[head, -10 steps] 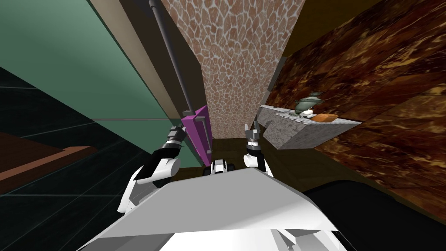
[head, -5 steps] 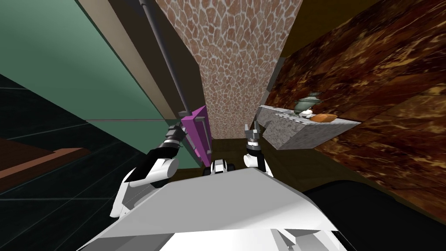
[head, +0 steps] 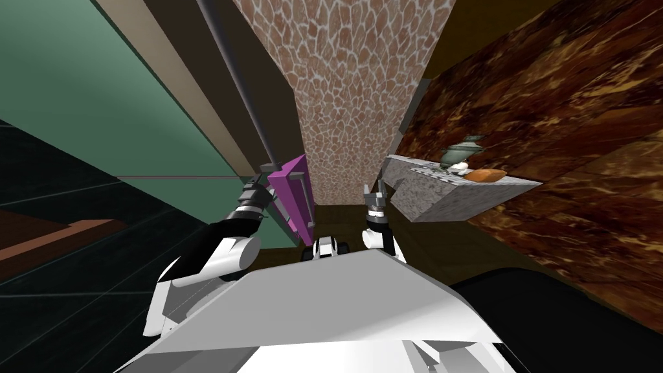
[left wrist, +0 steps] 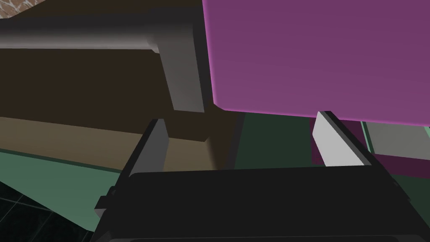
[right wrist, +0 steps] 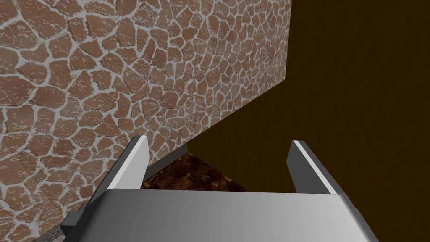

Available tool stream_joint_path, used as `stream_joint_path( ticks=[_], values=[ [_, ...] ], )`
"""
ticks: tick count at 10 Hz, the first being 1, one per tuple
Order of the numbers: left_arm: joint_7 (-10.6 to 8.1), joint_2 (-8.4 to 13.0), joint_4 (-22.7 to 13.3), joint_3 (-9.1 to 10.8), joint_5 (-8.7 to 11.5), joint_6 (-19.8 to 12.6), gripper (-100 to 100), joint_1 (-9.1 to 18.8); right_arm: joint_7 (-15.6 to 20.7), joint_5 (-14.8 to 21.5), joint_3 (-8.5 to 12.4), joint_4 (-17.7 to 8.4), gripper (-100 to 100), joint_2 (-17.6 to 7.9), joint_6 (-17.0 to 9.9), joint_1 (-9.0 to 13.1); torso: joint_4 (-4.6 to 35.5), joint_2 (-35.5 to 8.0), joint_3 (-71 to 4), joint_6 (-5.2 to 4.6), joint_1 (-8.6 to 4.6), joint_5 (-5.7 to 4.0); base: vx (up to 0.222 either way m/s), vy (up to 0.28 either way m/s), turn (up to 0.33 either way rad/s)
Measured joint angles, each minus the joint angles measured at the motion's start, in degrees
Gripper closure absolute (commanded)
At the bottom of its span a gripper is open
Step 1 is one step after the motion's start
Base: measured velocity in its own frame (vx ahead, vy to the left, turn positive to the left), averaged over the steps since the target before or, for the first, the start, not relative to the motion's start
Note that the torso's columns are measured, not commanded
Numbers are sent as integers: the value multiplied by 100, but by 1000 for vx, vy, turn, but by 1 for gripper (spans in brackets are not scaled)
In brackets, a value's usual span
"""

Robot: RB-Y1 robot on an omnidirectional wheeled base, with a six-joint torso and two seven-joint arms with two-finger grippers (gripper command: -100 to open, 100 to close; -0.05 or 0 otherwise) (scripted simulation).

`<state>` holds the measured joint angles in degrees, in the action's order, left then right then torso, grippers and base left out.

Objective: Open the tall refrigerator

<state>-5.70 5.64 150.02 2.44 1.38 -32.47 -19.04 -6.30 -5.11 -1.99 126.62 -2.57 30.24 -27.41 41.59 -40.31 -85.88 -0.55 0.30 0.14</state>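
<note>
- the tall refrigerator [head: 272, 90] stands ahead and to the robot's left, its dark brown front rising between a green wall [head: 97, 84] and a stone-patterned surface [head: 349, 90].
- its long grey handle [head: 243, 84] is a straight bar running up the door, long axis upright like the refrigerator itself; in the head view it slants from its lower end by the left arm up to the top edge.
- a purple panel [head: 292, 194] sits just under the handle's lower end, tilted out towards the robot.
- the left end effector [left wrist: 240, 118] is at the bottom of the handle. its fingers are spread wide and grip nothing. the handle's foot [left wrist: 182, 75] is just beyond one fingertip, and the purple panel's edge is just past the other.
- the right end effector [right wrist: 218, 140] is held up in front of the chest, well apart from the handle, fingers wide open and empty, pointing at the stone-patterned surface.
- off to the right, a grey speckled worktop [head: 447, 197] carries a green pot [head: 458, 154] and an orange-brown loaf [head: 485, 175] near each other.
</note>
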Motion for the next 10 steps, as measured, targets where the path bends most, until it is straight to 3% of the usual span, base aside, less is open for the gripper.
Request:
stream_joint_path(
  ticks=[4, 5, 10],
  values=[
    [-88, 125, -20, 169, -4, -426, -100, 319, 0, 0, 0, 0, 0, 0, 0, 0, 18, 27, -29, -31, -46, -34, -1, -6, 29],
    [-91, 129, 0, 182, -5, -443, 100, 316, 0, 0, 0, 0, 0, 0, 0, 0, 9, 1, -8, -16, -44, -23, -6, 12, -43],
    [-10, -4, -86, 17, -43, -221, 100, 30, 0, 0, 0, 0, 0, 0, 0, 0, 62, -28, -2, -33, -84, -66, -6, 6, -17]
  ],
)
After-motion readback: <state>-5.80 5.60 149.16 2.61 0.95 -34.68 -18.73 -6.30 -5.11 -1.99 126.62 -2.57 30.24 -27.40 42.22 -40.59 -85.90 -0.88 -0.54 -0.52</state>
